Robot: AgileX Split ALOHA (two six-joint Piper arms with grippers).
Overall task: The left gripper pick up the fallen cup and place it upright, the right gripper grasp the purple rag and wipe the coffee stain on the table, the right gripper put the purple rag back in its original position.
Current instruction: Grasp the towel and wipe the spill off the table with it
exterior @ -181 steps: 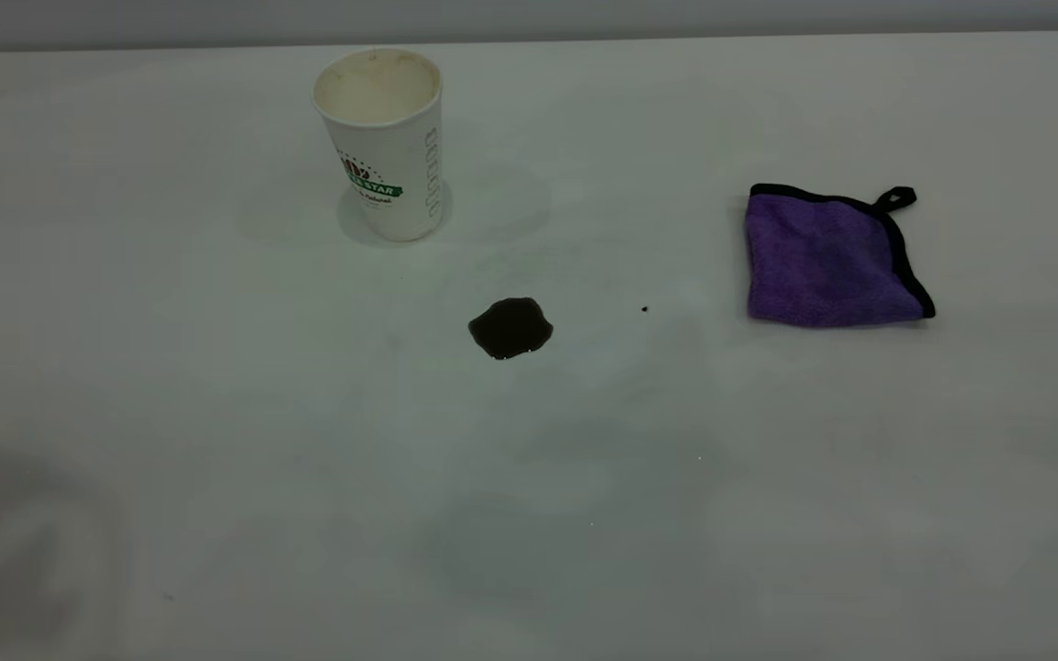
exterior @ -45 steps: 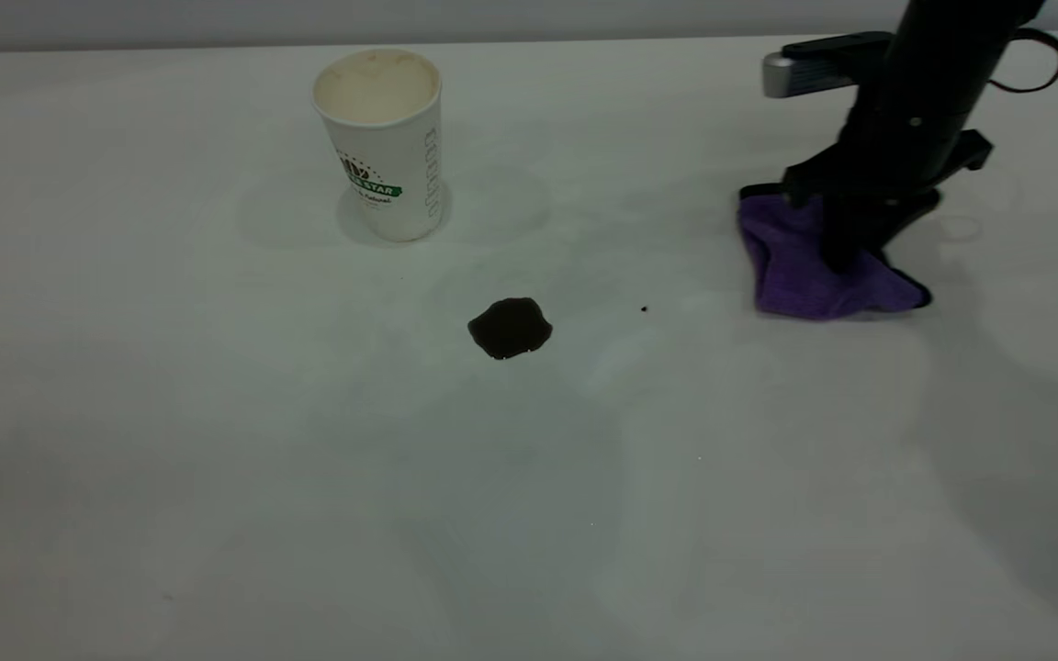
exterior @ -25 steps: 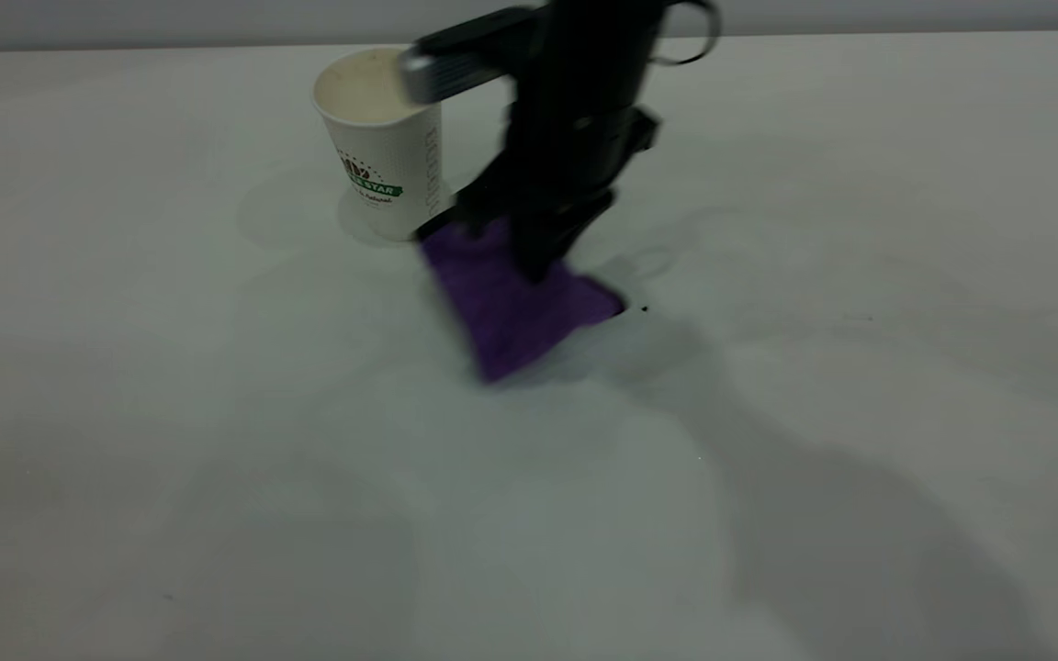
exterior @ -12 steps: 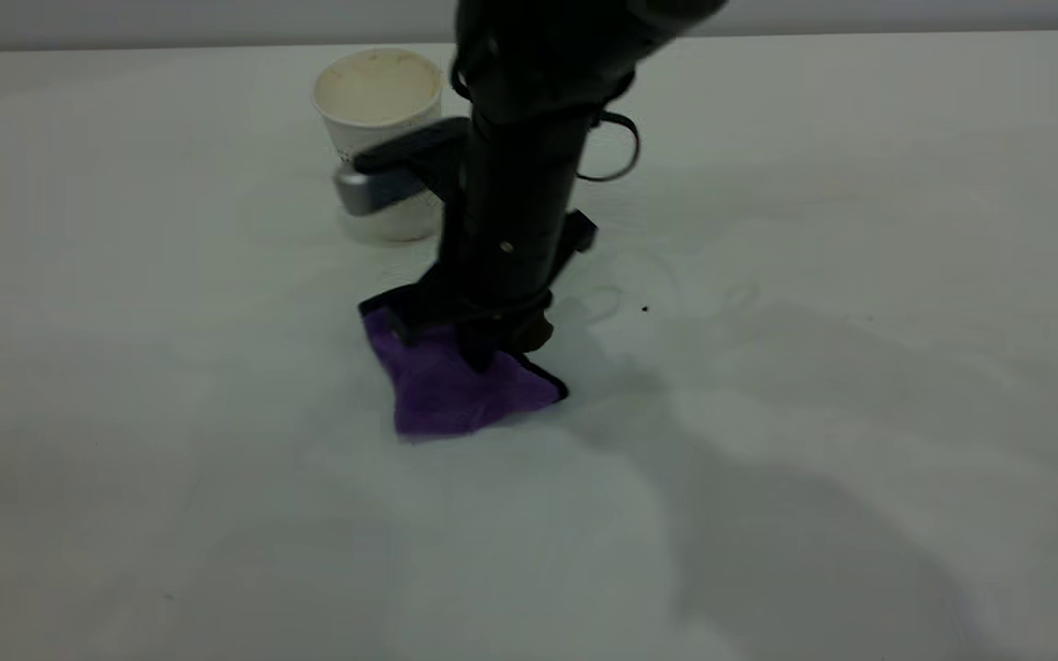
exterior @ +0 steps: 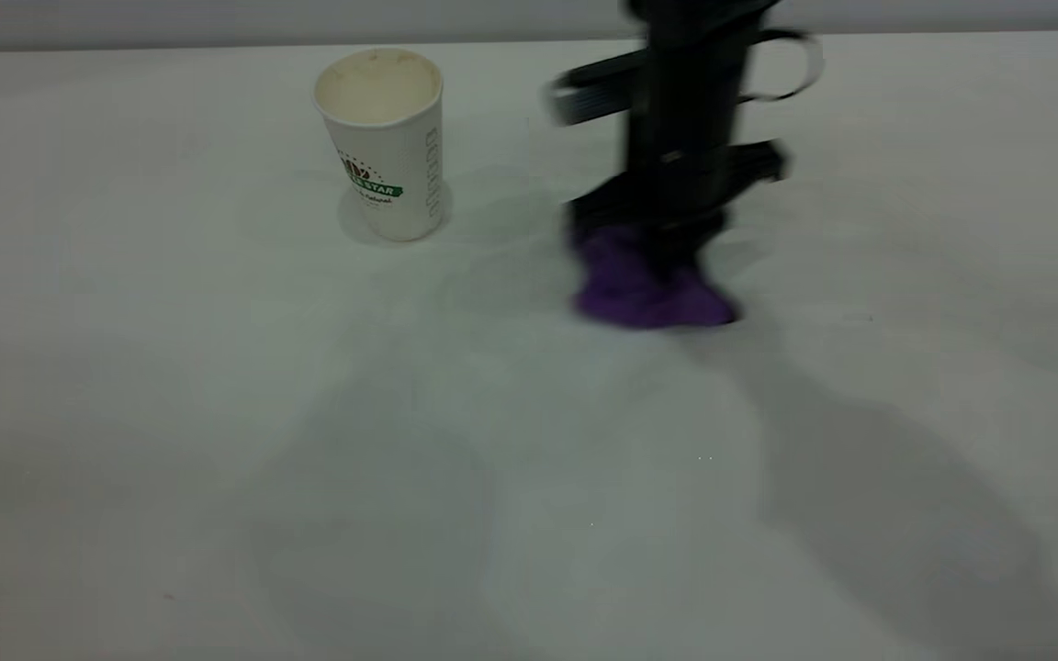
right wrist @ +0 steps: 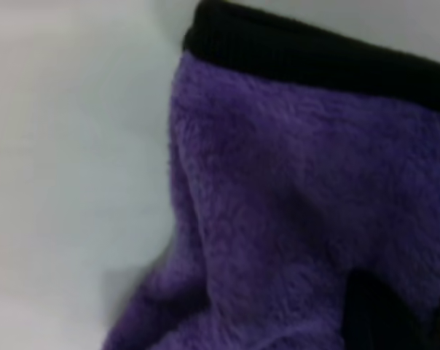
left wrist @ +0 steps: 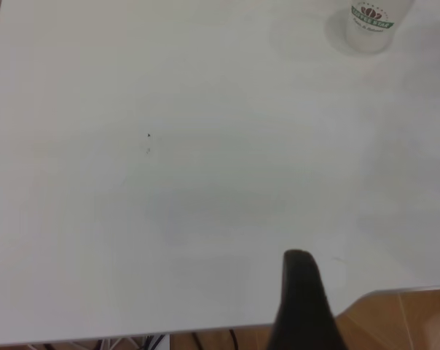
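Right gripper: pointing straight down, right of the table's middle toward the far edge, fingers pinched on the purple rag.
Purple rag: bunched under the gripper, its lower folds lying on the table.
Cup: upright near the far edge, left of centre, well apart from the rag.
Table: white; no coffee stain visible.
Left gripper: near the table's edge and well away from the cup; I cannot tell its grip.
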